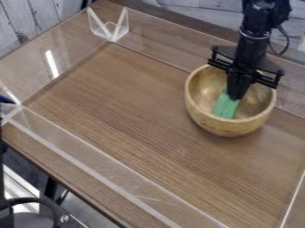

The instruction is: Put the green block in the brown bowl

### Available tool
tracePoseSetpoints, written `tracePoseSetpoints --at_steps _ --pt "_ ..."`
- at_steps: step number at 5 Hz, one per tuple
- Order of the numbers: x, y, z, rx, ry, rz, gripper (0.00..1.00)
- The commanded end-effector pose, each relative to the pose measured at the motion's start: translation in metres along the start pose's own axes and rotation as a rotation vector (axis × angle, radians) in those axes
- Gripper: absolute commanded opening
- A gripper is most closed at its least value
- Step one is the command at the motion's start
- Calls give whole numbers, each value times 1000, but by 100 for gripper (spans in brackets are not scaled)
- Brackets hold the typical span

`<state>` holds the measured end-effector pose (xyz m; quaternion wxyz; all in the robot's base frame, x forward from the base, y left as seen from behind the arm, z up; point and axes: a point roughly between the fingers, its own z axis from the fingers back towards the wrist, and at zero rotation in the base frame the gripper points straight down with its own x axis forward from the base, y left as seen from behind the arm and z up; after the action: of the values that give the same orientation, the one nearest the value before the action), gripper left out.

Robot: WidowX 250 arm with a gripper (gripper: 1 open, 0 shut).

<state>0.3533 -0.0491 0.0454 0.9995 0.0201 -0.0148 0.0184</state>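
Note:
The brown bowl [204, 114] stands on the right side of the wooden table. Inside it lies the green block [226, 107], resting on the bowl's inner floor. My gripper [237, 93] hangs straight down over the bowl from the black arm. Its fingers are pressed together into one dark bar, shut. The tips sit just at the block's upper end. The frame does not show whether they touch or pinch it.
A clear acrylic wall [71, 147] runs around the tabletop [119, 107], low along the front and left. A small clear bracket [109, 24] stands at the back left corner. The bowl sits close to the table's right edge.

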Motion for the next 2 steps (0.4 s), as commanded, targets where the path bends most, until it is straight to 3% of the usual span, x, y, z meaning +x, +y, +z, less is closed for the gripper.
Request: tracePoseSetpoints --at_steps 1,2 --pt "1 2 0 7 18 18 0" --pt "1 1 -1 7 35 34 0"
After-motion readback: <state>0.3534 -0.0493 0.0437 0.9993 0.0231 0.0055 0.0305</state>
